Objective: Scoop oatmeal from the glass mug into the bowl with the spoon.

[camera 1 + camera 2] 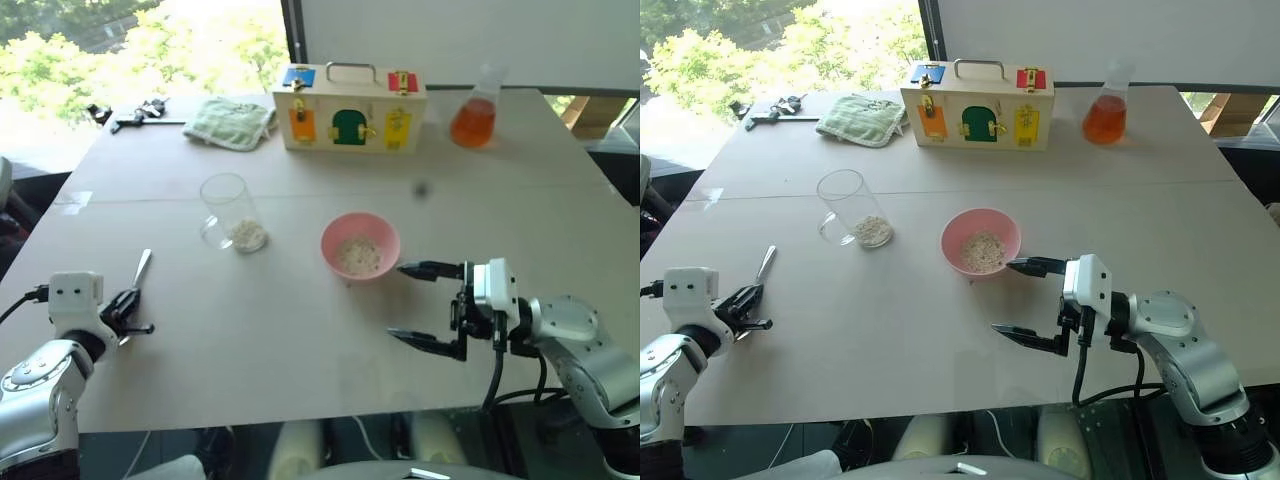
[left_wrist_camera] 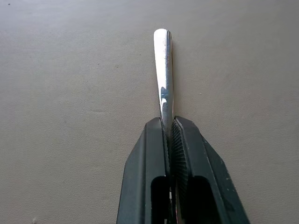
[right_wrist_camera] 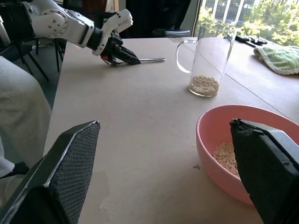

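The glass mug (image 1: 228, 205) stands left of the table's middle with a little oatmeal (image 1: 247, 236) at its bottom. To its right sits the pink bowl (image 1: 332, 240), which also holds some oatmeal (image 1: 358, 255). My left gripper (image 1: 133, 306) is near the table's left edge, low over the surface and shut on the silver spoon (image 2: 164, 74). The spoon's shiny stem sticks out past the fingertips toward the mug. My right gripper (image 1: 396, 300) is wide open just right of the bowl, one finger (image 3: 266, 163) by its rim, nothing between the fingers.
At the back stand a wooden box with coloured doors (image 1: 348, 120), a flask of orange liquid (image 1: 474, 118), a green cloth (image 1: 232, 122) and small dark tools (image 1: 140, 112). The table's front edge runs just below both grippers.
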Available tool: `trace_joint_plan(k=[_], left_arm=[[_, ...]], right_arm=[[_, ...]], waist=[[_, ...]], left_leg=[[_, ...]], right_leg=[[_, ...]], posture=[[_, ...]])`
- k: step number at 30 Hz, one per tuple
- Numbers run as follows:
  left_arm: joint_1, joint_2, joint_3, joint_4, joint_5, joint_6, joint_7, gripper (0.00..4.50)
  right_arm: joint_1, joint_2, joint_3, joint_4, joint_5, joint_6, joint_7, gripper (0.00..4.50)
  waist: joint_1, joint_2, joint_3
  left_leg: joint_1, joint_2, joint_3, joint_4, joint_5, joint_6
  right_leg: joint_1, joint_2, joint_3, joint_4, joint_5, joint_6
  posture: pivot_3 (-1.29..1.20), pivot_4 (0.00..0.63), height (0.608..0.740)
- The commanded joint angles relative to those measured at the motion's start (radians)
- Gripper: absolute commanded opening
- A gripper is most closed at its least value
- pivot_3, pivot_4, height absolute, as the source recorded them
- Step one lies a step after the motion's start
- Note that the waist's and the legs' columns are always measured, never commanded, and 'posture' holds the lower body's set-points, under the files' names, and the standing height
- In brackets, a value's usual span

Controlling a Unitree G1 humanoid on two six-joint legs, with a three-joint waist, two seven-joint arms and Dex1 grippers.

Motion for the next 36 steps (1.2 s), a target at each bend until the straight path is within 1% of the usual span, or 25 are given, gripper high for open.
trace_joint_plan(k=[1,2,6,9,13,14,17,19,21,23,24,25,27,30,31,36], left_arm=[[0.076,-0.049,0.047,-0.03,-0.072,-0.048,-0.082,0.05],[0.094,-0.059,0.055,-0.056,-0.102,-0.055,-0.114,0.05],[0.215,-0.091,0.079,-0.205,-0.226,-0.056,-0.236,0.05],[0.324,-0.096,0.077,-0.34,-0.334,-0.04,-0.352,0.05],[0.373,-0.082,0.046,-0.415,-0.367,-0.035,-0.401,0.05],[0.374,-0.07,0.005,-0.453,-0.352,-0.036,-0.408,0.05],[0.297,-0.033,-0.159,-0.541,-0.257,-0.063,-0.387,0.05],[0.226,-0.03,-0.248,-0.567,-0.22,-0.064,-0.357,0.05],[0.135,-0.037,-0.349,-0.578,-0.179,-0.066,-0.337,0.05],[0.052,-0.06,-0.421,-0.561,-0.146,-0.074,-0.309,0.05],[0.016,-0.077,-0.461,-0.554,-0.137,-0.08,-0.304,0.05],[-0.01,-0.091,-0.494,-0.55,-0.13,-0.082,-0.301,0.05],[-0.042,-0.099,-0.555,-0.539,-0.095,-0.108,-0.312,0.05],[-0.082,-0.106,-0.595,-0.506,-0.033,-0.172,-0.306,0.05],[-0.096,-0.113,-0.603,-0.5,-0.028,-0.185,-0.301,0.05],[-0.121,-0.131,-0.62,-0.472,0.001,-0.229,-0.298,0.05]], right_arm=[[-0.017,0.008,-0.006,-0.019,0.011,-0.009,-0.004,4.5],[-0.018,0.009,-0.006,-0.018,0.012,-0.008,-0.004,4.5],[-0.023,0.014,-0.02,-0.011,0.038,0.017,-0.014,4.5],[-0.031,0.027,-0.036,-0.014,0.082,0.071,-0.047,4.5],[-0.043,0.024,-0.03,-0.021,0.104,0.132,-0.076,4.5],[-0.051,0.019,-0.017,-0.03,0.113,0.199,-0.113,4.5],[-0.094,0.048,-0.002,-0.065,0.2,0.444,-0.283,4.5],[-0.13,0.086,0.004,-0.072,0.247,0.531,-0.354,4.5],[-0.169,0.153,-0.003,-0.065,0.32,0.629,-0.444,4.5],[-0.196,0.22,-0.013,-0.05,0.373,0.697,-0.526,4.5],[-0.207,0.259,-0.021,-0.037,0.405,0.731,-0.574,4.5],[-0.215,0.297,-0.031,-0.026,0.437,0.76,-0.616,4.5],[-0.23,0.368,-0.061,-0.001,0.507,0.808,-0.709,4.5],[-0.251,0.449,-0.117,0.042,0.585,0.863,-0.859,4.5],[-0.257,0.465,-0.129,0.051,0.597,0.869,-0.889,4.5],[-0.285,0.503,-0.156,0.064,0.649,0.873,-0.965,4.5]], waist=[[0.0,0.0,0.0],[0.001,0.0,0.0],[0.006,-0.002,0.001],[0.008,-0.007,0.004],[0.016,-0.007,0.005],[0.018,-0.007,0.006],[0.023,-0.007,0.006],[0.028,-0.006,0.006],[0.03,-0.007,0.006],[0.029,-0.006,0.006],[0.029,-0.006,0.006],[0.029,-0.006,0.006],[0.028,-0.006,0.006],[0.028,-0.006,0.006],[0.028,-0.006,0.006],[0.027,-0.006,0.006]], left_leg=[[0.0,0.0,0.0,0.0,0.0,0.0],[-0.001,0.0,0.0,0.0,0.0,0.0],[-0.003,-0.001,-0.001,0.0,0.0,0.0],[-0.005,-0.002,-0.004,0.0,0.0,0.0],[-0.007,-0.003,-0.007,0.001,-0.001,0.0],[-0.007,-0.003,-0.007,0.001,-0.001,0.0],[-0.007,-0.003,-0.008,0.001,0.0,0.001],[-0.007,-0.003,-0.007,0.001,0.0,0.001],[-0.008,-0.003,-0.007,0.001,0.0,0.001],[-0.008,-0.003,-0.007,0.001,0.0,0.001],[-0.008,-0.003,-0.007,0.001,0.0,0.001],[-0.008,-0.003,-0.007,0.001,0.0,0.001],[-0.008,-0.003,-0.006,0.001,0.0,0.0],[-0.008,-0.003,-0.005,0.001,0.0,0.0],[-0.008,-0.003,-0.005,0.001,0.0,0.0],[-0.008,-0.003,-0.006,0.001,0.0,0.001]], right_leg=[[0.0,-0.001,0.0,0.0,0.0,0.0],[0.0,-0.005,0.0,0.0,0.0,0.0],[-0.001,-0.009,-0.003,-0.002,0.0,0.0],[-0.001,-0.011,-0.003,-0.004,-0.002,-0.003],[-0.001,-0.012,-0.006,-0.004,-0.002,-0.004],[-0.001,-0.012,-0.006,-0.004,-0.002,-0.004],[-0.001,-0.012,-0.006,-0.004,-0.003,-0.006],[0.0,-0.011,-0.006,-0.004,-0.003,-0.006],[0.0,-0.011,-0.006,-0.003,-0.003,-0.006],[0.0,-0.009,-0.006,-0.003,-0.002,-0.005],[0.0,-0.007,-0.006,-0.003,-0.001,-0.002],[0.0,-0.003,-0.007,-0.003,-0.001,-0.002],[0.0,-0.001,-0.007,-0.003,-0.001,-0.002],[-0.001,0.0,-0.007,-0.003,0.0,-0.001],[-0.001,0.001,-0.007,-0.003,0.0,-0.001],[-0.001,0.001,-0.007,-0.002,-0.001,-0.001]], posture=[[0.0,0.15,0.74],[0.0,0.15,0.74],[0.0,0.15,0.74],[0.0,0.15,0.74],[0.0,0.15,0.74],[0.0,0.15,0.74],[0.0,0.15,0.74],[0.0,0.15,0.74],[0.0,0.15,0.74],[0.0,0.15,0.74],[0.0,0.15,0.74],[0.0,0.15,0.74],[0.0,0.15,0.74],[0.0,0.15,0.74],[0.0,0.15,0.74],[0.0,0.15,0.74]])
